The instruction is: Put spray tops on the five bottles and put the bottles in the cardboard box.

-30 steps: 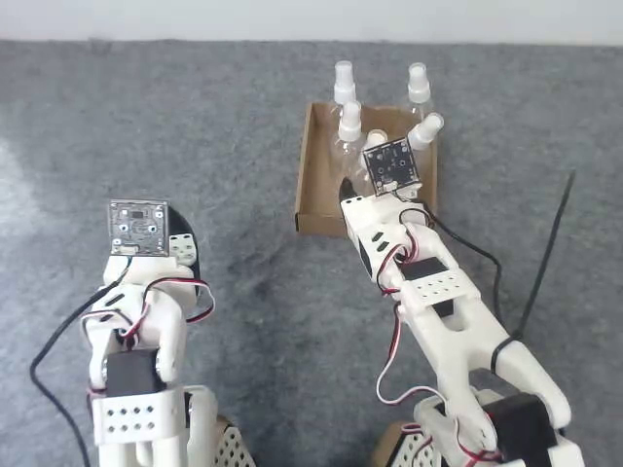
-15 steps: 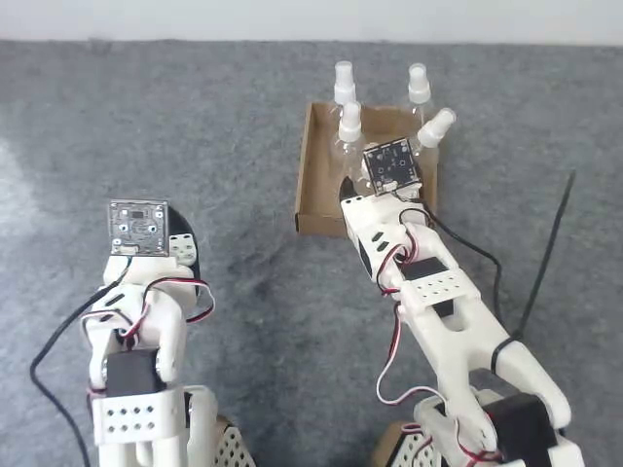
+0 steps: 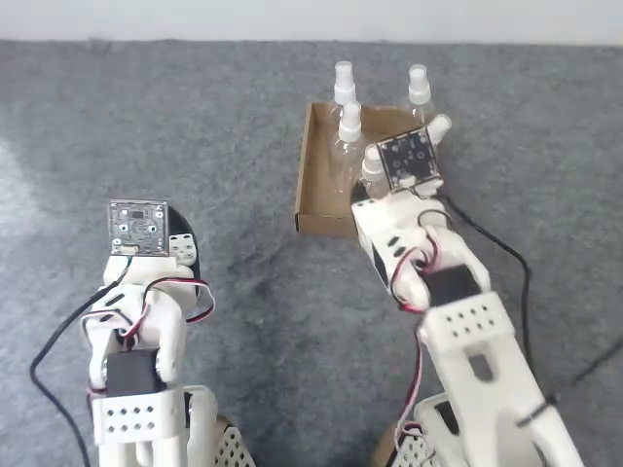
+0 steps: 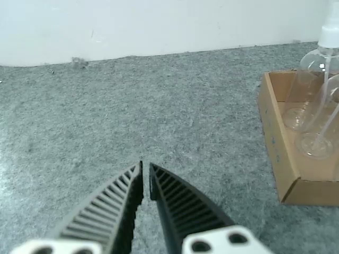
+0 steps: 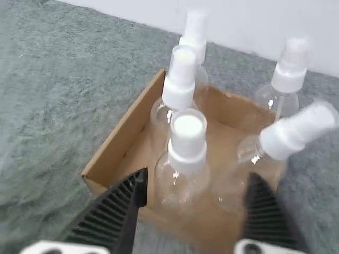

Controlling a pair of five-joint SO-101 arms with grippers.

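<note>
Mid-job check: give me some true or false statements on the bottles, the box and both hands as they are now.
1. Each of the five bottles wears a spray top. True.
2. The left hand is shut and holds nothing. True.
3. The right hand is clamped on a bottle. False: it is open and grips nothing.
4. The cardboard box lies tipped on its side. False: it sits flat, open side up.
5. One leaning bottle stands tilted. True.
</note>
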